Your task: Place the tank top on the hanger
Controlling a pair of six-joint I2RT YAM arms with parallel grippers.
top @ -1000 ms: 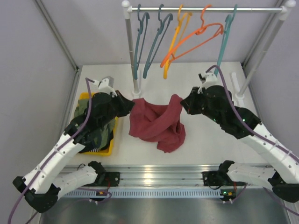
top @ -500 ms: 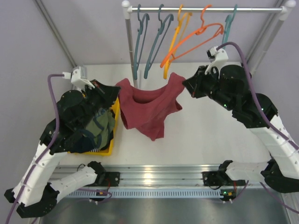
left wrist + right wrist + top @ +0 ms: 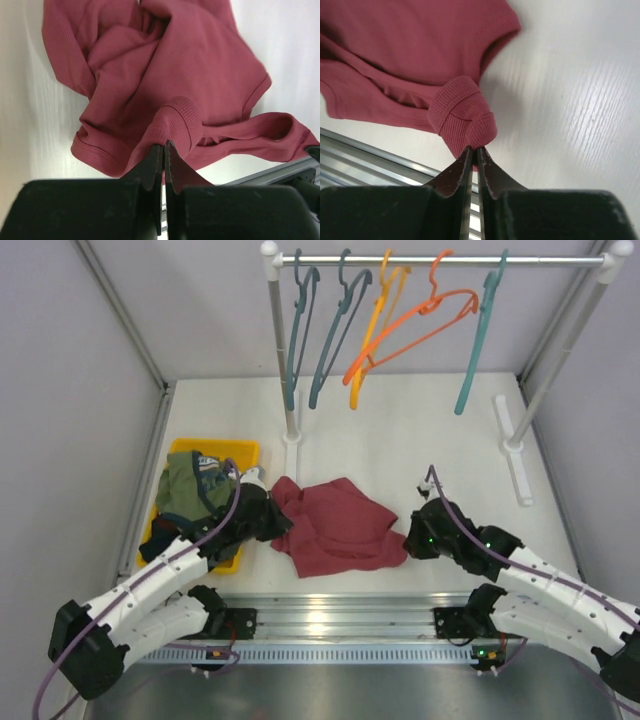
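Two pincers: both were mine, and both were clamped on the tank top (image 3: 335,535) with nothing else between the jaws.
Left hold: my left pincer (image 3: 164,150) was pinched tight on a ribbed strap fold at the cloth's left end.
Right hold: my right pincer (image 3: 474,151) was pinched slightly less tight on a rolled ribbed strap at the cloth's right end.
Tank top place: it lay crumpled on the counter (image 3: 430,450), well to the near side of the rail (image 3: 440,259), in line with the rail's left half.
Long axis: strung from one pincer to the other, the cloth ran about parallel to the rail, slack and bunched in the middle.
Hanger place: the hanger (image 3: 480,335) hung at the rail's right end, tilted and nearly edge-on to me, apart from the other hangers (image 3: 440,308) further left along the rail.
Direction that mattered: from the cloth, the hanger lay up at the rail and off toward its right end, so the whole garment was low and left of it.
Nearer arm: my right pincer was the closer one to the rail's right end, and I judged it the natural lead for a strap.
Also there: a yellow bin (image 3: 243,448) holding an olive garment (image 3: 185,485) sat on the near side of the rail, just past its left post.
Risk: I judged the bunched middle likely to snag on the hanger's arm.
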